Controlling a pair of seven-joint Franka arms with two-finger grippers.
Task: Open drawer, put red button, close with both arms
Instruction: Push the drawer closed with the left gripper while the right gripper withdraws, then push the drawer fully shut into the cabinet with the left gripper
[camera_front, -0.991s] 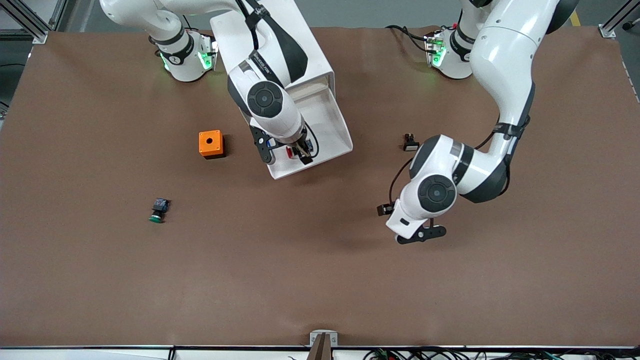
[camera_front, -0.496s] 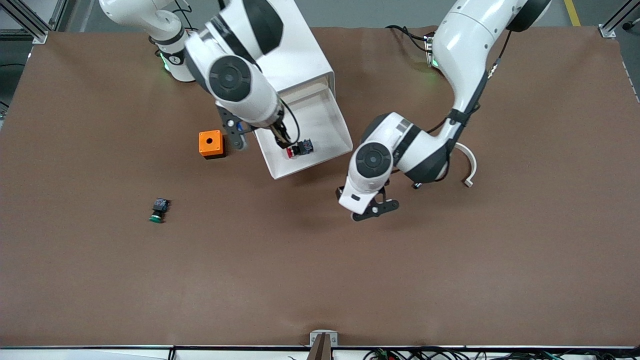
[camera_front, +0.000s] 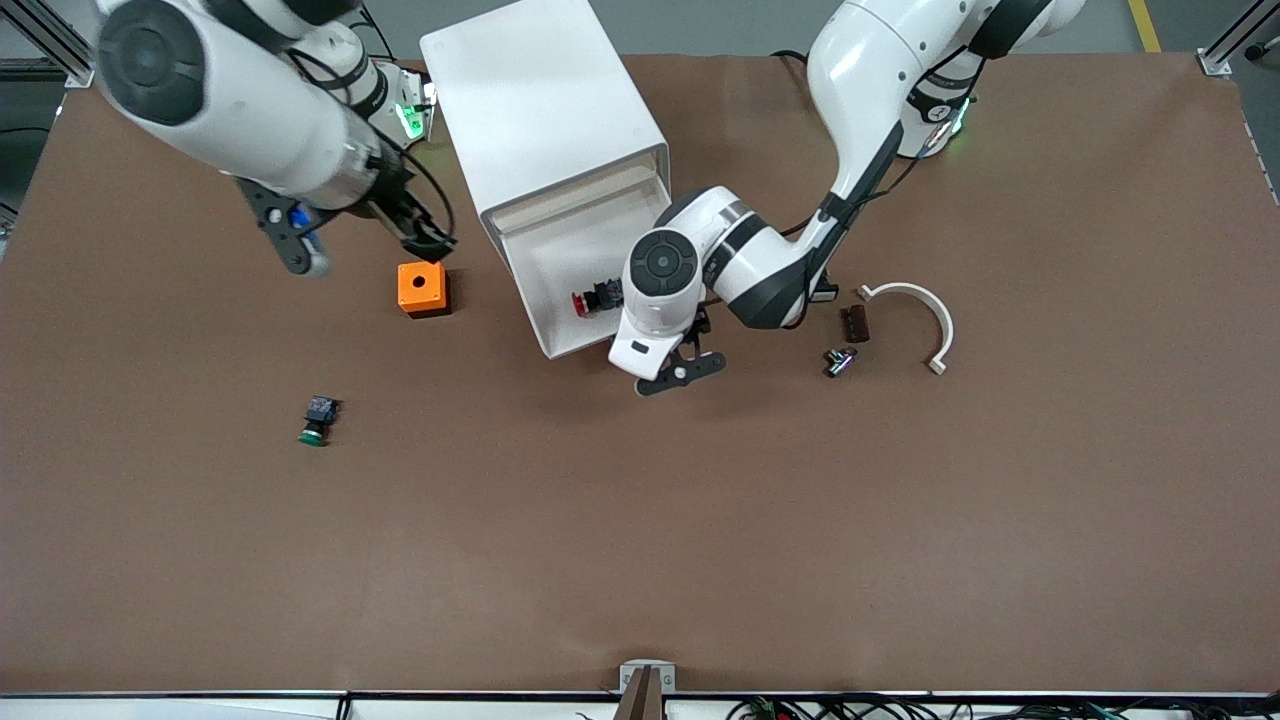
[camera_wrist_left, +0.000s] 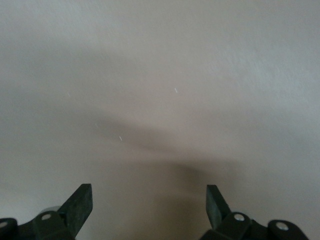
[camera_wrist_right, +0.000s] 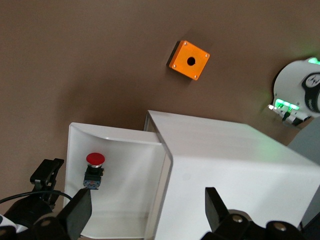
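Note:
The drawer (camera_front: 548, 268) stands pulled out of the white cabinet (camera_front: 540, 100). The red button (camera_front: 590, 299) lies on its side in the tray, near the drawer's front. My left gripper (camera_front: 680, 362) is low at the drawer's front, open and empty. In the left wrist view a pale surface fills everything between the open left gripper (camera_wrist_left: 149, 200). My right gripper (camera_front: 362, 240) hangs open and empty over the table by the orange box. Its wrist view looks down on the red button (camera_wrist_right: 94, 169) in the drawer (camera_wrist_right: 75, 150), with the right gripper (camera_wrist_right: 149, 210) open.
An orange box with a hole (camera_front: 422, 288) sits beside the drawer toward the right arm's end. A green-capped button (camera_front: 316, 420) lies nearer the front camera. A white curved piece (camera_front: 945, 318) and two small dark parts (camera_front: 853, 322) lie toward the left arm's end.
My right gripper lifted out of the drawer, leaving the red button there, and swung toward its own end. My left arm swept across the table to the drawer's front.

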